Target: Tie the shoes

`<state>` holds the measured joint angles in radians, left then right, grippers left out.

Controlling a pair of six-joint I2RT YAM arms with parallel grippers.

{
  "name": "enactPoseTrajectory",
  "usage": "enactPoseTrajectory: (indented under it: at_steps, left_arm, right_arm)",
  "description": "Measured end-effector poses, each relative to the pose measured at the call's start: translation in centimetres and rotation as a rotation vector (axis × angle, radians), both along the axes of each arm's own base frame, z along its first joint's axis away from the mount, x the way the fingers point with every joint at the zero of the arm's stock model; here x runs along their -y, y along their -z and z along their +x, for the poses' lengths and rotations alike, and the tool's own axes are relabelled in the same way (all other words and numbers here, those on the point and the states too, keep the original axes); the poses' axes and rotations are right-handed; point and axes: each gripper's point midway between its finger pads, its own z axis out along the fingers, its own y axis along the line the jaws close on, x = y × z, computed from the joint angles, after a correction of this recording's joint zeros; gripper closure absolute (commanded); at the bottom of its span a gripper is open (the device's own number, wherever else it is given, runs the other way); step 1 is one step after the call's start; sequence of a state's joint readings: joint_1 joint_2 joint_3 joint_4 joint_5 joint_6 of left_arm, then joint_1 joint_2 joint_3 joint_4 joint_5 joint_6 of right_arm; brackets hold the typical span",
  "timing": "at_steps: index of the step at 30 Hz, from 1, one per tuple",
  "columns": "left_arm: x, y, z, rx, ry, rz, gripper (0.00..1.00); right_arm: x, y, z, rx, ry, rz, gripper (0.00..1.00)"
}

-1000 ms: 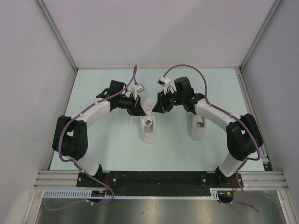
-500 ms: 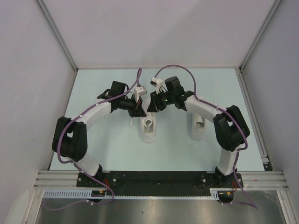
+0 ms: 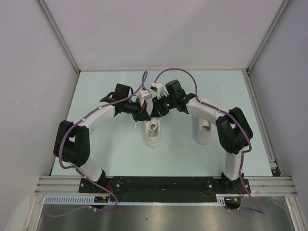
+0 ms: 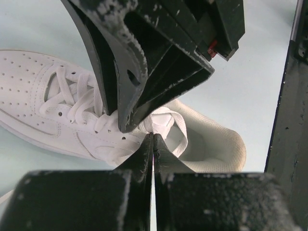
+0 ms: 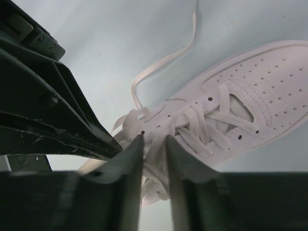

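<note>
- Top view: two white shoes stand on the pale desk [image 3: 113, 159], side by side and well apart, heels toward my arm bases.
- The middle shoe [image 3: 154, 135] shows its heel and opening. Its front half is hidden under both of my tools.
- My left tool [image 3: 145, 113] and right tool [image 3: 157, 111] meet over that shoe's laced part, tips almost touching.
- The second shoe [image 3: 204, 134] sits to the right, and my right forearm crosses above its toe end.
- Left wrist view: my left tool [image 4: 153, 144] is clenched, its two fingers pressed flat together with no gap showing.
- Its tips sit at the collar of the middle shoe [image 4: 43, 91], next to the tongue. I cannot tell whether a lace is caught between them.
- My right tool's fingers [image 4: 120, 72] come down from above, and one tip lands just beside my left tips on the top eyelets.
- The shoe lies on the desk [image 4: 250, 91], with its crossed lacing [image 4: 72, 98] to the left of the tools.
- Right wrist view: my right tool [image 5: 153, 161] is closing, its jaws a narrow gap apart.
- A white strand from the top of the middle shoe [image 5: 260, 77] lies in that gap. I cannot tell whether the jaws touch it.
- My left tool's fingers [image 5: 62, 125] reach in from the left, ending just beside my right ones.
- A loose lace [image 5: 163, 60] trails from the top eyelets away across the desk [image 5: 96, 33].
</note>
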<state>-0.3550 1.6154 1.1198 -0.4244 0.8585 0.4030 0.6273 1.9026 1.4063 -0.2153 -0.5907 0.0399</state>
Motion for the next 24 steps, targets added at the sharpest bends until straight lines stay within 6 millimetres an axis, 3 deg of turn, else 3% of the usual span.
enactPoseTrajectory:
  at_steps: [1, 5, 13, 20, 24]
  left_arm:
    - [0.0, 0.0, 0.0, 0.001, 0.001, 0.000, 1.00]
    - [0.0, 0.0, 0.0, 0.002, 0.001, 0.002, 1.00]
    - [0.0, 0.0, 0.0, 0.010, 0.008, 0.004, 1.00]
    - [-0.1, 0.0, 0.0, 0.017, 0.007, 0.007, 1.00]
    - [-0.1, 0.0, 0.0, 0.021, 0.010, 0.008, 1.00]
  right_arm:
    - [0.0, 0.0, -0.1, 0.004, -0.006, -0.003, 0.88]
    - [0.0, -0.1, -0.2, 0.002, -0.017, -0.002, 1.00]
    - [0.4, -0.6, 0.6, -0.015, 0.019, 0.023, 1.00]
    - [1.9, -2.6, 2.6, -0.027, 0.101, 0.079, 0.98]
    - [1.9, -3.2, 2.7, -0.039, 0.104, 0.104, 1.00]
